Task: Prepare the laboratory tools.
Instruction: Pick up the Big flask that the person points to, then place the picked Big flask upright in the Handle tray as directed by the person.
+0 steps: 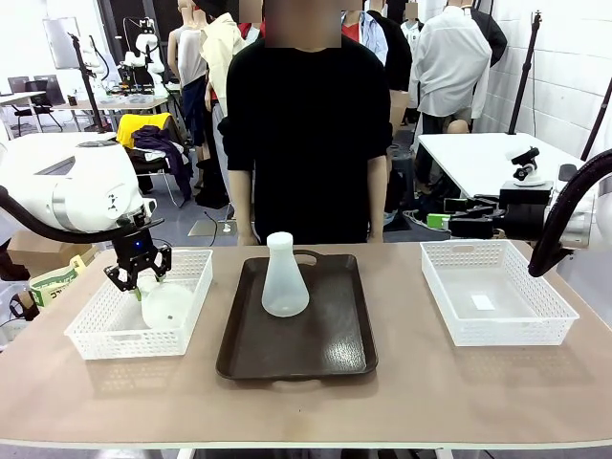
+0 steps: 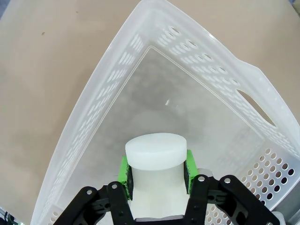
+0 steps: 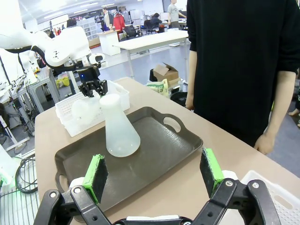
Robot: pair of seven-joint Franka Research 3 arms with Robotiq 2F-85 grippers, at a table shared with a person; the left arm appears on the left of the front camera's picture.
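Two translucent frosted-white plastic conical flasks in play. First flask (image 1: 285,277) stood upright on dark brown rectangular tray (image 1: 330,356), centre of front frame, toward the tray's far-left part; same flask left of centre in right wrist view (image 3: 119,126), base flat on tray (image 3: 159,150). Second flask (image 1: 166,304) tilted inside white plastic mesh basket at left of front frame (image 1: 96,342), wide base toward the tray side, neck up toward the claw.

Left gripper (image 1: 137,277) over that left basket, clamped on second flask's neck. Confirmed in left wrist view: green pads (image 2: 123,170) pressed on both sides of the white neck (image 2: 156,161), bottom centre of frame, rim of neck just past the fingertips (image 2: 157,171). Basket wall (image 2: 108,79) and solid floor spread behind it toward upper frame; tan tabletop (image 2: 47,70) at left. Also seen far off at upper left of right wrist view: left gripper (image 3: 93,89) above basket (image 3: 70,119) with flask body (image 3: 85,110) below it.

Right gripper (image 3: 154,176) at bottom of right wrist view, jaws wide apart, nothing between the green pads (image 3: 95,177), hovering off the tray's near corner. Right arm's black and white link (image 1: 559,215) at right edge of front frame, behind second white mesh basket (image 1: 449,306), lower right of centre.

Person in black short-sleeved top (image 1: 306,124) standing at far table edge behind tray, hand (image 3: 262,143) hanging at right of right wrist frame.
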